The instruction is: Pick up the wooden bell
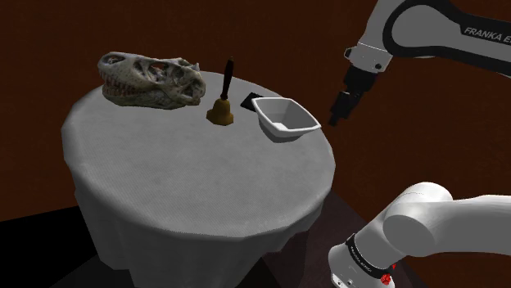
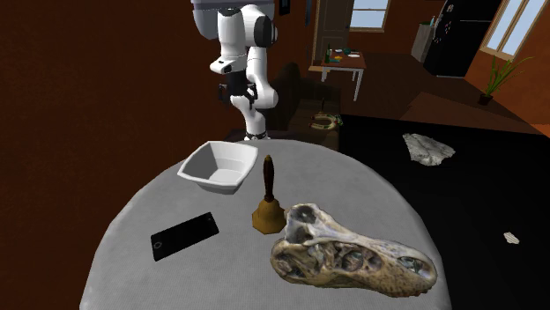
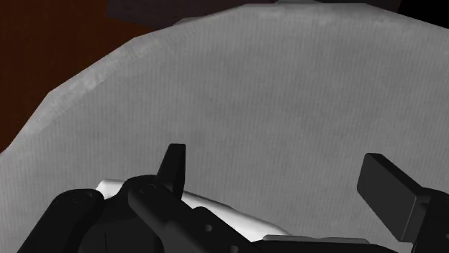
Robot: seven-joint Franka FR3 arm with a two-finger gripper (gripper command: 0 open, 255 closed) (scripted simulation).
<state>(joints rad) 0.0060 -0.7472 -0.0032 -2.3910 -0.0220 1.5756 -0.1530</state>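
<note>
Bell stands upright on the table, at 9 o'clock from the white bowl. It is probably light, rigid and tippy, so its slim dark handle suits pinching. Gripper hangs open, empty.

Noted on white arm, upper link, shoulder view: light capital lettering "FRANKA E", cut off by the picture's right edge, running along the link's slant. Seen by dark ring at arm's lower joint: small red mark, unreadable.
</note>
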